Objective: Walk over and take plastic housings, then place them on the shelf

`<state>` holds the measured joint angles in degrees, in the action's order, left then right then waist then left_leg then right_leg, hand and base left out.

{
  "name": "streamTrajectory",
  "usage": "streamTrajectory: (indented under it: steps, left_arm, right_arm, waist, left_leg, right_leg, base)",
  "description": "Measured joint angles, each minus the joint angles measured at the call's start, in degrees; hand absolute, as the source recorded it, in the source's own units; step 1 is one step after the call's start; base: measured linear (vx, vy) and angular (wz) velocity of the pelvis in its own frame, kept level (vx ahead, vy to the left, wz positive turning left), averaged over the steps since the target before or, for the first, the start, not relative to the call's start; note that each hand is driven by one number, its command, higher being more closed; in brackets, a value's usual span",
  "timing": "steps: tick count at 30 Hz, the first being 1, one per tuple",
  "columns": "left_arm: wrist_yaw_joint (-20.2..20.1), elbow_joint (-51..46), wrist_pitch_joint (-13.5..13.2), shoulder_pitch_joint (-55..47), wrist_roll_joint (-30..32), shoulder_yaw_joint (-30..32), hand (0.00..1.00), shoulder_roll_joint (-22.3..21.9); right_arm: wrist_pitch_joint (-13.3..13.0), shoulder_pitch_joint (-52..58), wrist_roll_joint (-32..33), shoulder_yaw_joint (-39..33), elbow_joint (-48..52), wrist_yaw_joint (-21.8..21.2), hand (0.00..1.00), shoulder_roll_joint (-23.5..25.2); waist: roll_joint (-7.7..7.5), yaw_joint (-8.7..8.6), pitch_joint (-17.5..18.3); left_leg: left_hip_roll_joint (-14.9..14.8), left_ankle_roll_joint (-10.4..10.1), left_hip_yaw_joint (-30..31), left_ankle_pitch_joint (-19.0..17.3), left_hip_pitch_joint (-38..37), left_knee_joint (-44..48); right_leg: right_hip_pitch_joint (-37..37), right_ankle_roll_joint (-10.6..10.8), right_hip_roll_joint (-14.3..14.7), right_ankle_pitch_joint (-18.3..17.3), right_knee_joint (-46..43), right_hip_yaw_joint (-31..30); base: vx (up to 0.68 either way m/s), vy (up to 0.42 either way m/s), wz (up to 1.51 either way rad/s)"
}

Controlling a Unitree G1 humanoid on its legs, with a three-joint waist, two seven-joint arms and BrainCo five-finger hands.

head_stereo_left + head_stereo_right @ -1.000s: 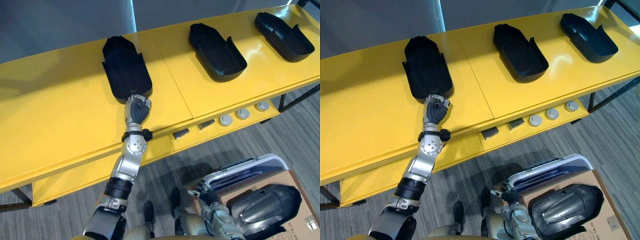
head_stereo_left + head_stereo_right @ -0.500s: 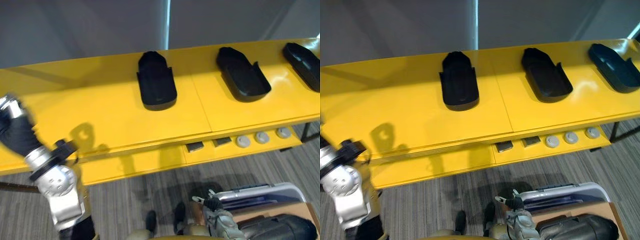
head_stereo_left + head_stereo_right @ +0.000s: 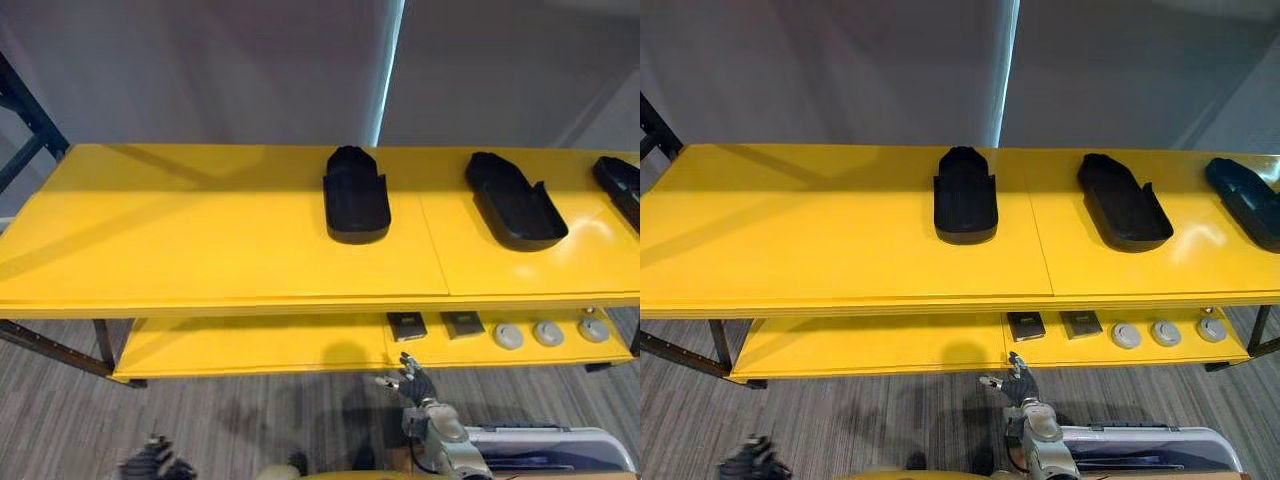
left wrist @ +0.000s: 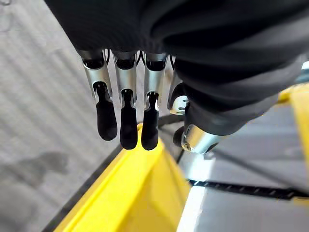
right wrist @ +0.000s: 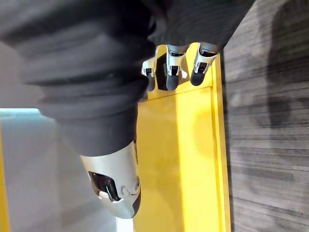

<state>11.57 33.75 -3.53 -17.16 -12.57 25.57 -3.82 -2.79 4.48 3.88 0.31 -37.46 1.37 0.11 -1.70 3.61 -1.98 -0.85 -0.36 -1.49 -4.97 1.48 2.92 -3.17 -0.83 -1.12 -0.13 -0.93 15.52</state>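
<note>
black housing (image 3: 356,195) frame centre, second housing (image 3: 515,200) and third housing (image 3: 625,185) right of it, flat on shelf (image 3: 180,230) | left hand (image 4: 123,113) fingers straight, side by side, empty | right hand (image 3: 410,376) fingers spread, empty | next one: best set on bare left stretch, open side up, off front lip | matte moulded shells, rounded noses; shelf glossy yellow

No legible text, labels or numbers visible.
</note>
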Motion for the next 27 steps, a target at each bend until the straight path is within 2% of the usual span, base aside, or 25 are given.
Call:
streamTrajectory:
  steps: [4,7,12,15,19,20,22,23,25,27]
  left_arm:
    - [-1.33,4.24,-0.15,2.90,4.43,-4.25,0.00,0.32]
    - [-1.61,6.74,-0.44,3.38,6.59,-8.13,0.00,1.27]
    - [-1.45,7.46,-0.82,3.51,8.99,-12.71,0.00,2.88]
    - [-1.35,7.45,-0.85,3.51,10.84,-13.90,0.00,3.35]
    - [-1.11,7.32,-0.87,3.95,11.47,-14.80,0.00,3.95]
    - [-1.03,7.32,-0.89,4.53,11.88,-14.90,0.00,3.77]
    - [-0.37,7.25,-0.98,5.59,12.27,-15.30,0.00,3.63]
    - [-0.05,7.21,-1.15,6.75,12.29,-16.14,0.00,3.28]
    - [0.02,6.80,-1.44,8.06,12.28,-17.11,0.00,3.14]
    - [0.00,5.91,-1.60,10.08,12.29,-17.79,0.00,2.87]
  right_arm:
    - [-0.30,0.03,-0.02,-0.59,-0.55,0.44,0.00,-0.16]
    - [-0.88,-0.61,-0.08,-1.51,-2.21,1.45,0.00,-0.05]
    - [-0.98,-0.57,-1.19,-2.40,-3.09,2.42,0.00,-0.43]
    - [-1.15,-0.71,-2.00,-2.51,-3.92,2.58,0.00,-0.50]
    - [-1.32,-2.29,-3.63,-2.20,-3.77,3.78,0.00,-0.58]
    - [-1.33,-2.82,-4.34,-2.09,-3.61,4.05,0.00,-0.77]
    - [-1.31,-3.66,-4.62,-1.98,-3.09,4.77,0.00,-1.20]
    - [-1.37,-4.09,-5.03,-1.37,-1.13,4.95,0.00,-1.23]
    - [-1.36,-4.16,-5.70,-1.30,0.87,4.99,0.00,-1.53]
    - [-1.27,-4.29,-6.31,-1.30,2.36,5.00,0.00,-1.35]
  waist:
    - [0.28,-0.28,0.02]
    - [0.68,-1.32,-0.09]
    - [1.28,-1.56,-0.54]
    - [1.24,-2.48,-0.85]
    - [1.48,-2.59,-3.66]
    - [1.65,-2.59,-3.95]
    - [1.63,-2.42,-4.30]
    - [1.95,-2.67,-5.01]
    - [2.11,-2.83,-5.36]
    - [1.35,-2.80,-6.02]
  left_leg:
    - [0.09,-0.50,0.71,0.34,-0.59,-0.33]
    - [0.19,-1.10,1.49,0.73,-1.57,-1.06]
    - [0.24,-2.20,1.42,1.50,-2.19,-2.75]
    - [0.21,-2.16,1.19,1.49,-2.27,-2.51]
    - [-1.08,-1.54,-1.69,-2.93,0.38,5.86]
    - [-1.28,-1.47,-0.78,-4.49,2.34,9.83]
    - [-0.83,-2.04,4.78,-5.73,4.60,13.81]
    - [-0.47,-2.14,8.32,-7.45,5.27,16.26]
    - [-0.33,-1.57,9.36,-9.81,6.01,18.29]
    - [-0.02,-0.42,7.25,-10.81,7.24,20.31]
  right_leg:
    - [0.36,0.01,-0.08,0.00,0.11,0.40]
    - [1.36,0.03,-0.14,0.01,0.63,1.00]
    - [1.49,0.33,-0.03,0.60,1.48,0.81]
    - [1.90,0.24,0.16,0.90,2.13,0.50]
    - [1.45,-0.17,1.38,1.27,1.34,-3.13]
    - [0.12,-0.19,1.81,1.27,0.29,-4.75]
    - [-2.25,-0.27,2.16,1.37,-1.61,-7.07]
    - [-3.71,-0.24,2.68,1.35,-3.42,-9.08]
    - [-6.03,-0.02,3.41,1.38,-5.75,-11.70]
    - [-8.03,0.95,3.54,2.04,-7.14,-14.46]
  base:
    - [0.02,0.006,0.06]
    - [0.00,0.007,0.13]
    - [-0.01,0.002,0.01]
    - [0.00,0.005,-0.03]
    - [-0.04,0.007,-0.46]
    - [-0.06,-0.001,-0.70]
    - [-0.04,0.006,-0.82]
    - [-0.05,0.049,-0.71]
    - [-0.09,0.091,-0.77]
    - [-0.16,0.182,-0.93]
